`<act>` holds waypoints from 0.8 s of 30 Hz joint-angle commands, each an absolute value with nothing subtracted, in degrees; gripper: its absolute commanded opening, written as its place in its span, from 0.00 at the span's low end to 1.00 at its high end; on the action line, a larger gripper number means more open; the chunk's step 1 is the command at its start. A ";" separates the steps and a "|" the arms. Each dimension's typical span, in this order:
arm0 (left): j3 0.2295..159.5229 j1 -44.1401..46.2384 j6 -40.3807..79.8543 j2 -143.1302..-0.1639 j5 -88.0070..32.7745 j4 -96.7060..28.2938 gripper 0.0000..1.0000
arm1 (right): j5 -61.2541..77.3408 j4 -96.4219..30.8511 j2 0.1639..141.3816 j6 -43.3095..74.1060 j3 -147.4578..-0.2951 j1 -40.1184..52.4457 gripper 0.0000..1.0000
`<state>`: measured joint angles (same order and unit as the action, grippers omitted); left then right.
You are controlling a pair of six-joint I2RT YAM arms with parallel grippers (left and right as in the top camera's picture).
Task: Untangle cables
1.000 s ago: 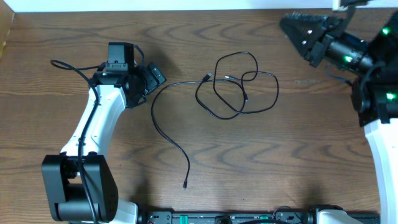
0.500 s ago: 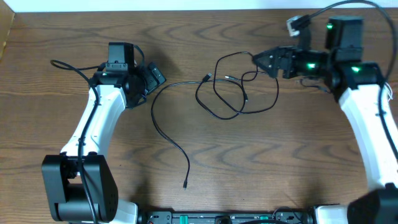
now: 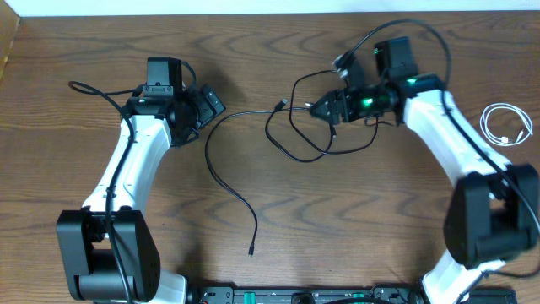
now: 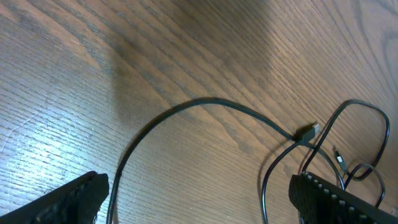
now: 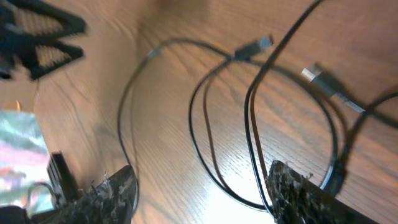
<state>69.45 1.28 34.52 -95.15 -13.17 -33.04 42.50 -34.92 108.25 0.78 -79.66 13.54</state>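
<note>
Starting at the right gripper [image 3: 326, 108], we find its fingers [image 5: 297, 194] spread apart and well above the wood. They hover above loops of the tangled black cables [image 3: 314, 135] without pinching any of them. In its wrist view a black loop crosses the gap between the two fingers, and a silver-tipped plug [image 5: 314, 76] lies just beyond. We see the left gripper [image 3: 207, 102] well to the left of the tangle, its jaws also wide open and empty, held above bare wood beside the long arc of one black cable. That cable runs from a small plug [image 3: 281, 105] next to the knot, curves left and down, and ends at an end plug [image 3: 251, 251] near the front edge. The other black cable lies in several overlapping loops under and around the right gripper. We find the white cable [image 3: 506, 125] coiled loosely on its own near the right edge, well apart from the black ones. Beneath everything is the table [image 3: 363, 219], a dark brown surface with strong wood grain that picks up bright glare in both wrist views. A thicker black cord [image 3: 84, 88] trails off the left arm. A pale strip [image 3: 253, 7] borders the far edge, and a black rail [image 3: 321, 295] runs along the near edge between the arm bases.
</note>
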 commanded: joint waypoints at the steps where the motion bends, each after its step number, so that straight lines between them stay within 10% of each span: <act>1: 68.69 1.08 34.17 -95.46 -12.56 -33.17 0.98 | 43.24 -34.96 111.44 -4.12 -79.75 15.00 0.63; 12: 68.69 1.23 34.87 -95.55 -12.62 -30.55 0.98 | 43.27 -31.88 120.14 -5.02 -79.75 16.86 0.55; 13: 68.69 1.48 34.83 -95.57 -12.64 -30.59 0.93 | 43.27 -31.88 120.55 -5.02 -79.75 16.95 0.54; 15: 68.66 2.26 34.83 -95.74 -12.93 -31.31 0.37 | 43.18 -31.88 121.34 -5.02 -79.75 17.15 0.53; 17: 68.66 3.88 34.83 -96.18 -13.43 -32.40 0.08 | 42.96 -31.53 122.02 -4.99 -79.75 17.28 0.54; 24: 68.62 12.62 35.03 -99.50 -17.58 -31.51 0.08 | 42.37 -31.99 123.20 -4.78 -79.75 17.34 0.53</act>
<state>69.41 9.28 34.74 -97.32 -15.38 -32.29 42.24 -31.66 122.56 -4.01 -79.66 16.80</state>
